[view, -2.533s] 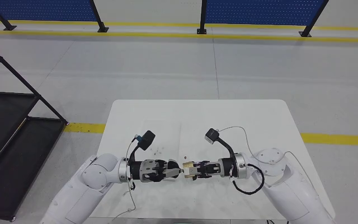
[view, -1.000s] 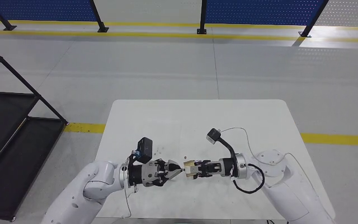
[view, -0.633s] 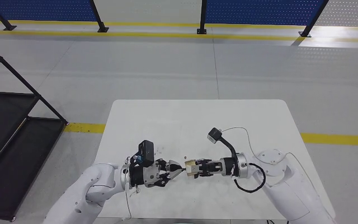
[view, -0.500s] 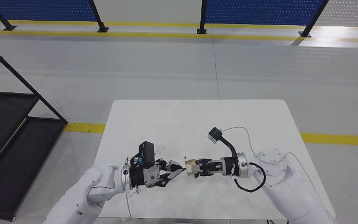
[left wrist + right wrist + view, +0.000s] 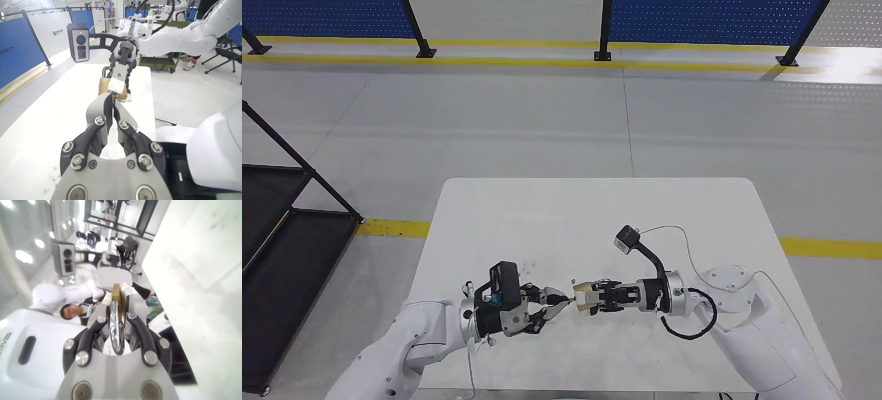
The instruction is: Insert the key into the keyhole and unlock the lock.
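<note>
Brass lock (image 5: pixel 103 86) sits clamped between your right gripper's (image 5: pixel 115 295) jaws. The left gripper's (image 5: pixel 112 101) jaws pinch the key (image 5: pixel 113 97), its tip at the lock. You're probably at insertion: next, align straight, push, then twist.

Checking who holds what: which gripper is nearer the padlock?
Right. The right gripper clamps the padlock; the left gripper, pinching the key, meets its base.

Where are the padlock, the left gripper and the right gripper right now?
padlock (image 5: pixel 103 86), left wrist view, on its brass body.
left gripper (image 5: pixel 113 98), left wrist view, midway between its fingertips.
right gripper (image 5: pixel 115 293), right wrist view, midway between its fingertips, where they clamp the padlock.
</note>
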You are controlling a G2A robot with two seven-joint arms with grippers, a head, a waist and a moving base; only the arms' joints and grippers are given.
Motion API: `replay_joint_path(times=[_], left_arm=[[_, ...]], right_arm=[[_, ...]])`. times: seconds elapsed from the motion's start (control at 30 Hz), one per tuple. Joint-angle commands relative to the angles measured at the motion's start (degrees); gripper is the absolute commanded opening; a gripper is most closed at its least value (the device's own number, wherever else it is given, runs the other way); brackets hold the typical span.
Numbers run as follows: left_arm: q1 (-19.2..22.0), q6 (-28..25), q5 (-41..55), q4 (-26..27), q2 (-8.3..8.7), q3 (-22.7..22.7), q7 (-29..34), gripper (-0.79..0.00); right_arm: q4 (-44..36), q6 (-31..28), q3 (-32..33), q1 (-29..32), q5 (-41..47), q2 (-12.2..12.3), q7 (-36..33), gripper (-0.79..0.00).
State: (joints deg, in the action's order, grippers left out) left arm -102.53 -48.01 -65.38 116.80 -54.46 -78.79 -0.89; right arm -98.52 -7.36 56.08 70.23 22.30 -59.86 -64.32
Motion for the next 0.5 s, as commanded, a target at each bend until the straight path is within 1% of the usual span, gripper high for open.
replay_joint_path(times=[0.0, 0.17, 0.47], left_arm=[[-0.2, 0.7, -1.5, 0.0, -0.03, 0.0, -1.0, -0.785], [-0.6, 1.6, -4.3, 0.1, -0.07, 0.1, -3.7, -0.785], [-1.6, 3.8, -9.0, 1.0, -0.05, 0.1, -6.7, -0.785]], right_arm=[[0.1, 0.0, 0.0, 0.0, 0.0, 0.0, 0.0, -0.785], [0.2, -0.1, -0.1, -0.1, 0.1, 0.0, 0.1, -0.785], [0.3, -0.1, -0.2, -0.1, 0.1, -0.1, 0.2, -0.785]])
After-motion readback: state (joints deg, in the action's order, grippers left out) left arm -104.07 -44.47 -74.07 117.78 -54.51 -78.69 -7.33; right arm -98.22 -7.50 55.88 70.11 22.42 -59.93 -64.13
